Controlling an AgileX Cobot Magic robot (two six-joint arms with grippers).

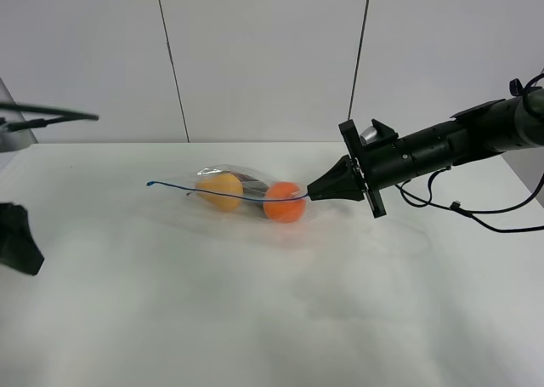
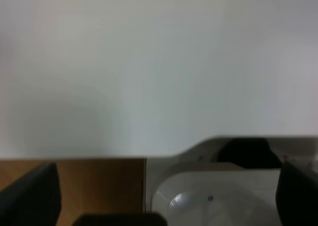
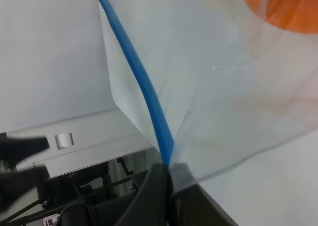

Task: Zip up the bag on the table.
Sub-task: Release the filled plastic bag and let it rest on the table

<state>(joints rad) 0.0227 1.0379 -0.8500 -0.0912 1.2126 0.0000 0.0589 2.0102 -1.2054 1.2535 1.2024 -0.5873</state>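
- Nearest the camera in the high view, the left end effector (image 1: 17, 238) is sitting way off at the left edge, low and mostly cut out of the shot. It's not touching anything.
- Its wrist view is only showing the 2 dark fingers (image 2: 30, 196) poking in at opposite corners, so the jaws are standing spread wide with nothing between them, just the edge of the worktop (image 2: 149, 77) beyond.
- Moving back, the worktop (image 1: 255, 319) is lying white and plain across the whole shot.
- Around the middle of it, the bag (image 1: 242, 190) is lying on its side, clear and floppy, with its thin blue zip strip (image 1: 212, 193) running along the edge facing the camera.
- Through the plastic a yellow fruit (image 1: 221, 190) and an orange (image 1: 285, 202) are showing side by side, with something dark (image 1: 253, 183) tucked behind them.
- At the bag's right end, the right end effector (image 1: 311, 193) is reaching in from the right, fingers pressed together and pinching the zip strip.
- The right wrist view is backing that up: the blue strip (image 3: 144, 87) is running straight down into the closed fingertips (image 3: 156, 186), with the orange (image 3: 283, 7) blurry behind the film.
- Farthest back, a pale panelled wall (image 1: 255, 55) is standing behind everything.
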